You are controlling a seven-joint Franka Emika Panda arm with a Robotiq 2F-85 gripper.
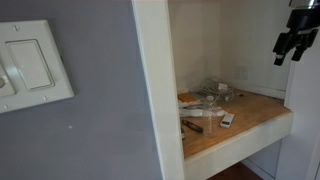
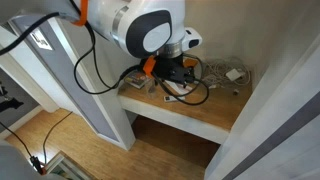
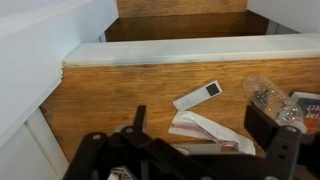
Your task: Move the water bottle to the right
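Observation:
The clear plastic water bottle point(image 3: 266, 97) stands upright on the wooden shelf point(image 3: 120, 95), at the right of the wrist view. In an exterior view it shows as a clear shape point(image 1: 211, 98) among clutter on the shelf. My gripper point(image 3: 202, 135) is open and empty, held above the shelf. Its dark fingers straddle a folded white paper with a red stripe point(image 3: 207, 130), and the bottle stands just beyond the right finger. In an exterior view the gripper point(image 1: 289, 52) hangs high at the right, well above the shelf point(image 1: 255, 115). In the exterior view filled by the arm, the bottle shows just below the gripper point(image 2: 176, 76).
A slim white remote point(image 3: 197, 96) lies near the shelf's front lip point(image 3: 180, 52), and also shows in an exterior view point(image 1: 227, 119). A red-and-white item point(image 3: 306, 104) lies right of the bottle. White cables point(image 2: 232, 74) sit at the back. White nook walls point(image 1: 158, 80) close in the shelf.

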